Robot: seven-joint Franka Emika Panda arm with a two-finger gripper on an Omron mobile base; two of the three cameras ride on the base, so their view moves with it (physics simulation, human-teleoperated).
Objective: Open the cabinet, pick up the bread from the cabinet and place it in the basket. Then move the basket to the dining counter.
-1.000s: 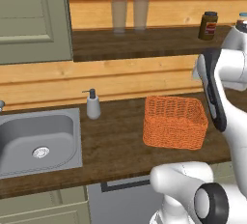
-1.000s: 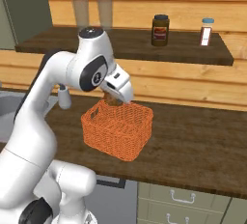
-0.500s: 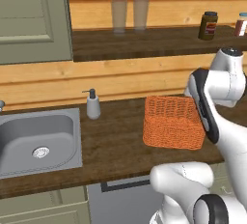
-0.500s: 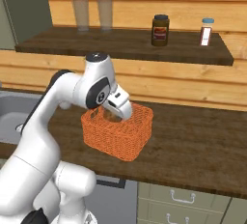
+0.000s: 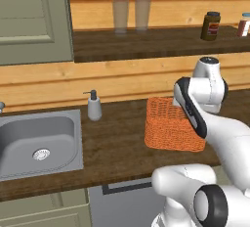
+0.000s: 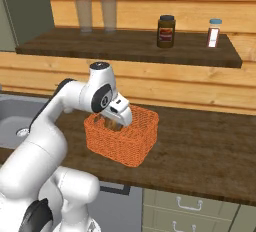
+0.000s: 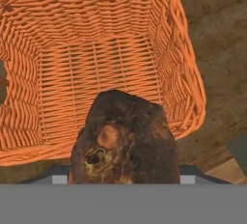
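My gripper [image 6: 116, 122] sits at the near rim of the orange woven basket [image 6: 131, 143], its jaws clamped on the dark-brown bread [image 7: 123, 141]. In my hand view the loaf sits right in front of the fingers, over the near wall, with the bare woven floor beyond it. The basket rests under the hand on the dark wood worktop [image 6: 200, 151].

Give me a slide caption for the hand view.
Bread held in the tool, over the orange basket.
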